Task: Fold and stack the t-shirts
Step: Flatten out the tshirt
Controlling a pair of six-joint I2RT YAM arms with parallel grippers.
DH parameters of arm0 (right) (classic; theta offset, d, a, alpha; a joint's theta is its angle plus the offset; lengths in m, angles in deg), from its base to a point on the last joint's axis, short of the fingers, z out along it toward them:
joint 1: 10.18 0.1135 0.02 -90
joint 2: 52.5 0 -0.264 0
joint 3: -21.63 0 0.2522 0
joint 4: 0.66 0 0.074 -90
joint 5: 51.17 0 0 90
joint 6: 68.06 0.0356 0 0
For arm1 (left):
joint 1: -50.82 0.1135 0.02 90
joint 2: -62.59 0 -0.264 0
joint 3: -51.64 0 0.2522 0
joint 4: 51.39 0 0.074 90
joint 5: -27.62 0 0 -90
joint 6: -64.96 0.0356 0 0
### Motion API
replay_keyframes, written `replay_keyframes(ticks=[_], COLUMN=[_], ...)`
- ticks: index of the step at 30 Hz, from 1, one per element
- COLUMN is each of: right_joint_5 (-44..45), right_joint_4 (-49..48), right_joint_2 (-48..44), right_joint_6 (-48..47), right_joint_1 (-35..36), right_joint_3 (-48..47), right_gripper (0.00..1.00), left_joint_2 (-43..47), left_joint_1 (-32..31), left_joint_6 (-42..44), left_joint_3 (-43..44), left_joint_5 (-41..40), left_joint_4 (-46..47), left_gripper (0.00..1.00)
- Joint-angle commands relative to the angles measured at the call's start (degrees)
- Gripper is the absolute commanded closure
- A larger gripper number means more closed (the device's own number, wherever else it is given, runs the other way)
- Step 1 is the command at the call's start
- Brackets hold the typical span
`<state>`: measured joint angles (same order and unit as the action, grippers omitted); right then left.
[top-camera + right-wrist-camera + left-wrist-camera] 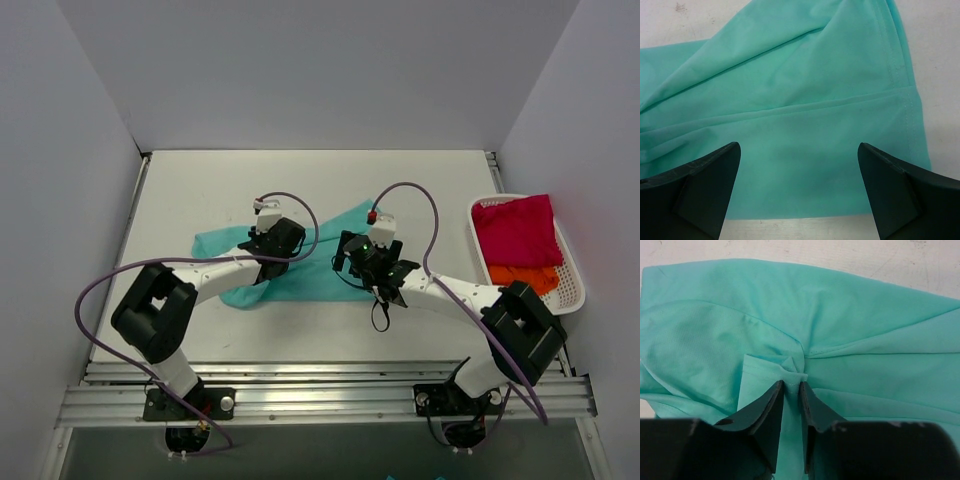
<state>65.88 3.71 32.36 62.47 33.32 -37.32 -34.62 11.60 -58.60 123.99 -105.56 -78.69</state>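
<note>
A teal t-shirt (pixel 318 272) lies crumpled across the middle of the white table. My left gripper (pixel 282 240) is closing on its left part. In the left wrist view the left gripper (pixel 791 385) has its jaws nearly together, pinching a raised fold of the teal t-shirt (pixel 850 315). My right gripper (pixel 360 256) hovers over the shirt's right part. Seen from the right wrist, the right gripper (pixel 799 150) stands wide open above a flat hemmed edge of the teal t-shirt (pixel 815 100), nothing between its fingers. A magenta t-shirt (pixel 515 230) and an orange t-shirt (pixel 525 277) lie in the basket.
A white slotted basket (pixel 571 292) stands at the table's right edge. Grey walls close in the back and both sides. Purple cables loop from both arms. A metal rail runs along the near edge.
</note>
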Motion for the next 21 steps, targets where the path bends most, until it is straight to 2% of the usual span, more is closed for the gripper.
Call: replay_keyframes(ticks=[1,5,9,10,14,17,18,21], right_joint_5=[1.52,1.87,2.39,2.83,7.22,0.57,-1.1,-2.09], right_joint_4=[-0.02,-0.19,-0.37,-0.46,-1.24,-9.03,-9.85,-8.37], right_joint_2=[-0.22,0.48,1.18,1.27,-0.04,-3.03,-3.9,-4.7], right_joint_6=[0.77,0.77,0.86,1.04,3.84,5.17,5.43,5.87], right_joint_1=[-0.44,-0.79,-0.97,-0.97,-1.75,-6.05,-9.2,-12.39], right_joint_3=[-0.25,-0.34,-0.34,-0.25,1.94,8.52,10.45,10.65], right_gripper=[0.0,0.0,0.0,0.0,0.0,0.0,0.0,0.0], left_joint_2=[0.18,-0.87,-0.88,-0.62,4.38,8.42,9.31,12.3], left_joint_1=[-0.15,-0.15,0.02,0.02,0.72,2.22,2.74,5.38], left_joint_6=[-0.63,-0.45,-0.28,-0.54,0.42,1.57,1.92,2.53], left_joint_3=[1.44,1.44,1.53,1.7,2.41,1.88,0.75,-2.32], left_joint_5=[-2.7,-3.14,-4.1,-4.45,-4.29,-3.67,-3.06,0.01], left_joint_4=[-0.08,0.09,0.36,-0.17,-0.87,-0.35,0.87,3.94], left_gripper=[0.72,0.8,0.96,0.98,0.98,0.98,0.98,0.98])
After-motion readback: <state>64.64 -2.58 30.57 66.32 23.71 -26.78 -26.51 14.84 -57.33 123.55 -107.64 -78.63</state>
